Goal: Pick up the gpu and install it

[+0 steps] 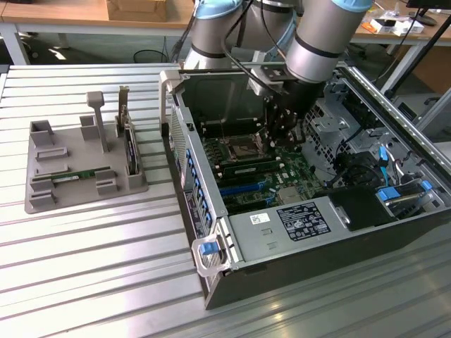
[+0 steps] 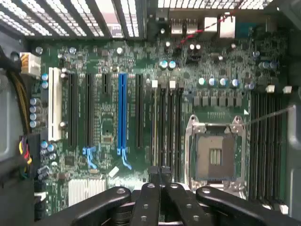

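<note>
- Gripper [image 1: 285, 134]: inside the open PC case [image 1: 394, 218], low over the motherboard [image 1: 268, 172]; jaws together, nothing seen clamped between them.
- Wrist view: fingertips [image 2: 160, 176] meet above the RAM slots [image 2: 167, 127], next to the CPU socket [image 2: 214, 155].
- RAM module [image 1: 83, 174]: green stick lying flat in the grey holder tray [image 1: 42, 201], on the table at the exterior view's left, well apart from gripper.
- Gpu: dark upright card [image 1: 130, 148], stands in same tray, right of the RAM module.
</note>
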{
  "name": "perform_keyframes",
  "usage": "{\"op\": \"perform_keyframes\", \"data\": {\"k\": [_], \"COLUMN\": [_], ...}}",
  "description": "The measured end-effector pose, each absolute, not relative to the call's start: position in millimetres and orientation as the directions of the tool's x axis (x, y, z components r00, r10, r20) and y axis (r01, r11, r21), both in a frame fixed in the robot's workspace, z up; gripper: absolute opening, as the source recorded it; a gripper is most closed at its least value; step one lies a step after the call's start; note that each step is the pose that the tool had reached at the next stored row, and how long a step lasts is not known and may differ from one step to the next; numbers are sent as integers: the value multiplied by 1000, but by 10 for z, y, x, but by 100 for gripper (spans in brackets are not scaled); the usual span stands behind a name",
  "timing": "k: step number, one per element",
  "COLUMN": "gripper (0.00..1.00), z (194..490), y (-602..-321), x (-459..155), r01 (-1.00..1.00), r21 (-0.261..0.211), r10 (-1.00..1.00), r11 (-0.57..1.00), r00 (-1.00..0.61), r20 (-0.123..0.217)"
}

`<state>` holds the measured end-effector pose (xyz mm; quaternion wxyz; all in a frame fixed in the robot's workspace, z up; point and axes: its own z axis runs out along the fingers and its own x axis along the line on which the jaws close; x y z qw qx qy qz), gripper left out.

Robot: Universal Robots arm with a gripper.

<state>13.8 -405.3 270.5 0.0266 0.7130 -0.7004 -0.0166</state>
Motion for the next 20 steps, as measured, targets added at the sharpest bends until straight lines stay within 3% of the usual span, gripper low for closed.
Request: {"op": "perform_keyframes", "data": {"k": [6, 20], "gripper": [11, 11], "z": [2704, 2955], "y": [-4053, -4053], "x": [840, 902], "r01": [-997, -997], "r21": [74, 74], "r10": [-1000, -1000], "r11": [-23, -23], "r00": [24, 24], "r20": [13, 13]}}
